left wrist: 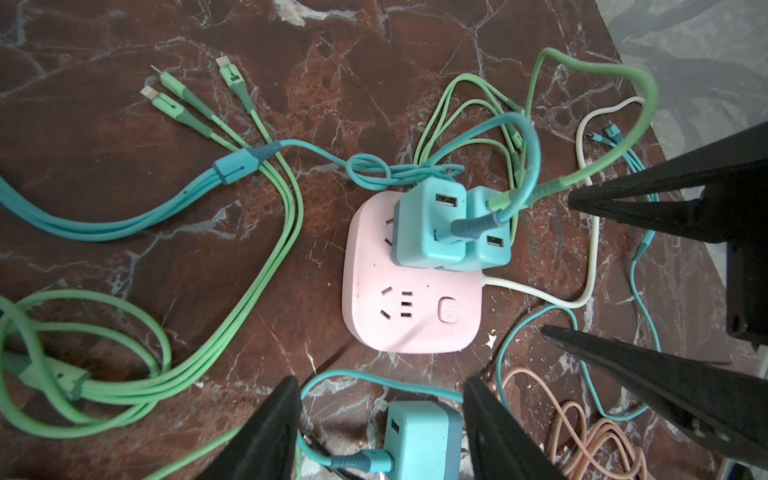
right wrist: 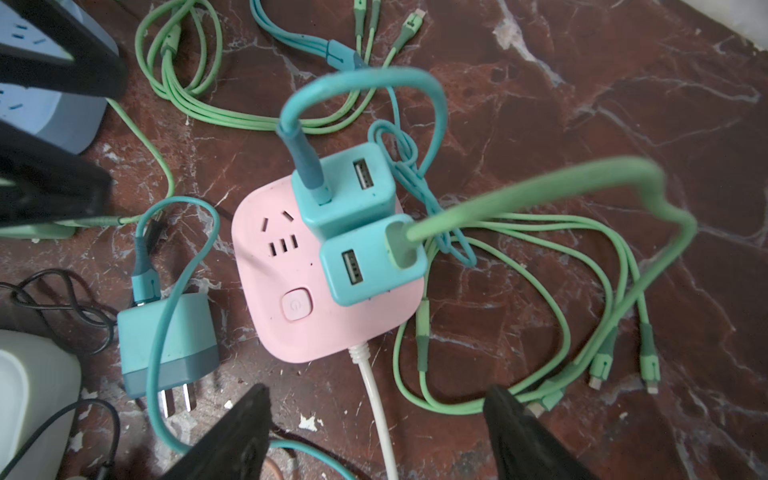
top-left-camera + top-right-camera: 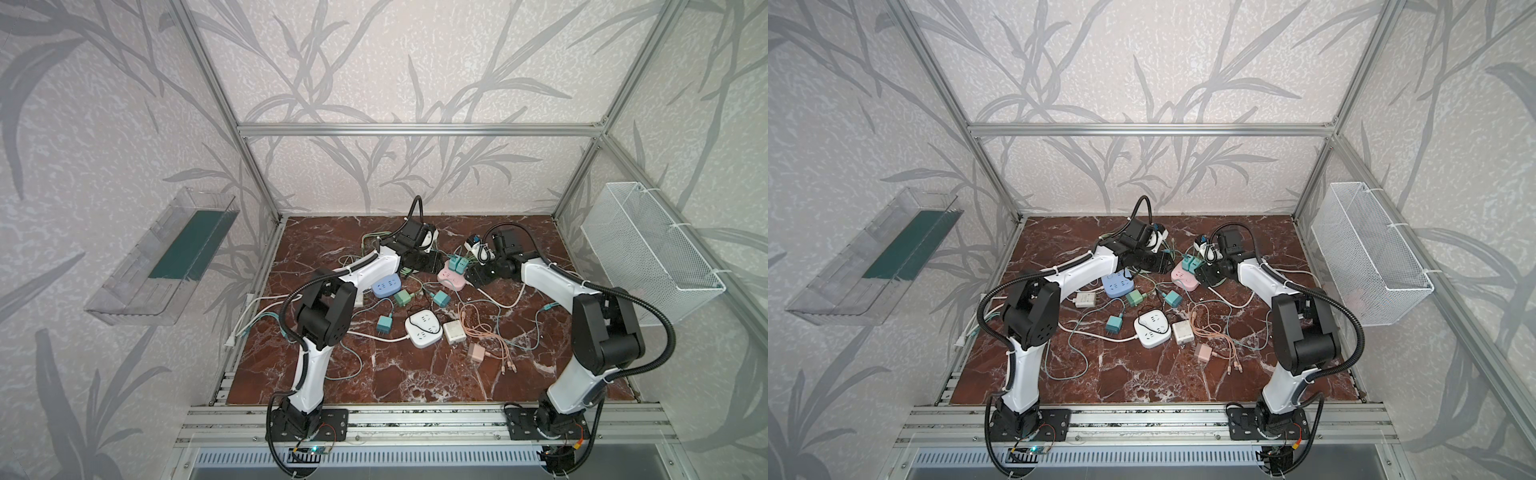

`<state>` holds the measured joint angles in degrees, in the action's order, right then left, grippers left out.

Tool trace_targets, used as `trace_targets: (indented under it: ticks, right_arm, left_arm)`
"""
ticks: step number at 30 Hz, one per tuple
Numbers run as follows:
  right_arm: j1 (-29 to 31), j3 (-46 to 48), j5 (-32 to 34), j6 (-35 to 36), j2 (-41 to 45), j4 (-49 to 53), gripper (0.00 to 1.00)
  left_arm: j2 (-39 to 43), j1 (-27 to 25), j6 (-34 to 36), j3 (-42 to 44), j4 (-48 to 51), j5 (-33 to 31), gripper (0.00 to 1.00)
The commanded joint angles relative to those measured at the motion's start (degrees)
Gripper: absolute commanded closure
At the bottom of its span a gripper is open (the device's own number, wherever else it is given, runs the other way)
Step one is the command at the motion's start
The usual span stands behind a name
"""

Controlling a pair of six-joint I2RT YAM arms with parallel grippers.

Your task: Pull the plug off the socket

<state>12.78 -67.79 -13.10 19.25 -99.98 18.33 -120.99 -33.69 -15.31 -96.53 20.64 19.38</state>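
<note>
Task not complete. The pink socket point(image 1: 415, 332) lies flat on the bench point(image 3: 415, 382), toward its far middle. Two teal plugs point(image 2: 353, 208) stand seated in it side by side, touching each other, and its other outlets are empty. The left gripper point(image 1: 381, 380) hovers above the socket with jaws apart and nothing between them. The right gripper point(image 2: 376, 390) hovers over it from the opposite side, likewise spread and empty. Neither touches a plug, so the grasp and the pull both remain to be done, in my judgement for each plug in turn. Obstructions: a teal cable point(image 2: 361, 79) and a green cable point(image 2: 540, 192) arch up out of the plugs' ports across the approach, and the plugs' contact leaves no gap for a finger between them. A loose teal plug point(image 2: 166, 332) lies just beside the socket. The socket's white cord point(image 2: 376, 399), a blue socket point(image 3: 386, 286) and a white socket point(image 3: 423, 328) lie nearby amid tangled leads.
</note>
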Motion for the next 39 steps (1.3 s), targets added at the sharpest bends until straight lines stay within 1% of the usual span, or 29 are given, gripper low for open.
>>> trace_targets:
  ticks: [1, 4, 10, 18, 24, 28, 33, 39]
  right_arm:
    - [0.23, -2.62, -1.79, 3.67, -1.88, 0.47, 0.2]
    - [0.23, -4.55, -2.28, 5.56, -3.66, 1.62, 0.22]
    - [-0.03, -6.55, -4.78, 8.88, -5.9, 1.96, 0.23]
    - [-0.2, -10.11, -3.56, 11.15, -9.63, 4.24, 0.25]
    - [-0.21, -12.17, -4.25, 11.18, -11.49, 4.97, 0.26]
    - [-0.21, -12.92, -5.1, 11.29, -12.4, 5.36, 0.28]
    - [-0.21, -13.5, -4.03, 11.34, -13.39, 5.93, 0.3]
    - [-0.16, -14.0, -4.65, 10.95, -13.98, 6.3, 0.34]
  left_arm:
    - [-2.76, 0.01, 2.04, -2.8, 2.55, 0.43, 0.35]
    - [-5.12, 0.01, 1.43, -5.22, 3.18, 1.4, 0.35]
    - [-6.96, -0.07, 0.94, -6.2, 2.46, 2.42, 0.35]
    - [-9.77, -0.19, 2.08, -10.15, 4.84, 2.39, 0.35]
    - [-12.38, -0.67, 3.13, -13.69, 7.18, 2.58, 0.35]
    - [-13.04, -1.17, 3.73, -14.12, 8.1, 1.66, 0.35]
    - [-13.73, -1.74, 3.1, -14.21, 8.18, 0.93, 0.36]
    - [-15.53, -2.39, 3.35, -16.44, 10.39, -0.1, 0.36]
